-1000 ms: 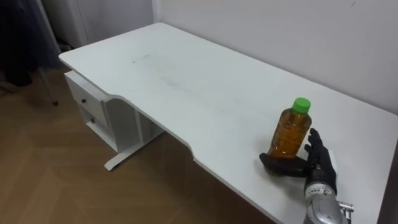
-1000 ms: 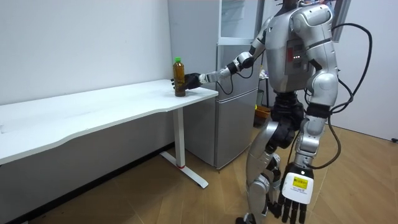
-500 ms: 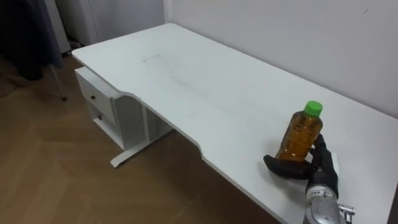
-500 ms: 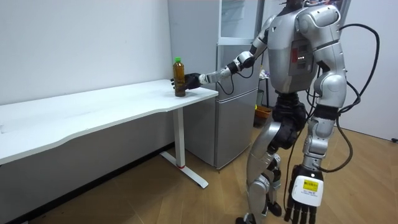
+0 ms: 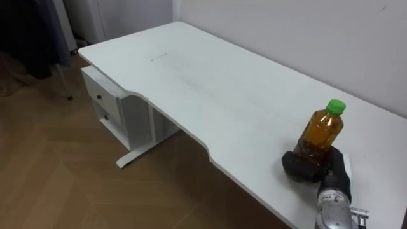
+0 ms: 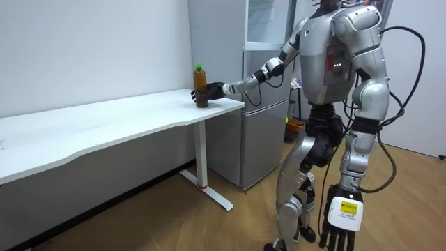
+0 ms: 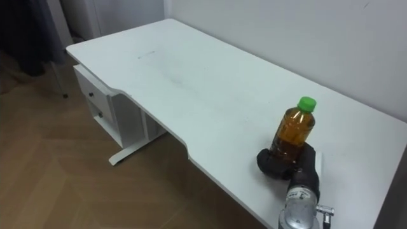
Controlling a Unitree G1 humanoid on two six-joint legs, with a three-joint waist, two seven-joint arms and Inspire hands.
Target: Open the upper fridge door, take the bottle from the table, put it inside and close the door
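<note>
Standing on white desk [image 5: 210,95] — green-capped amber plastic bottle [image 5: 321,137], probably stiff, slick, liquid-heavy; right hand [image 5: 302,167] wraps its lower body, a sound hold.

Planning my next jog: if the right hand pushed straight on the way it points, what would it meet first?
The green-capped bottle: the right hand has its fingers curled round the base. Past it, probably bare white table, then the wall.
</note>
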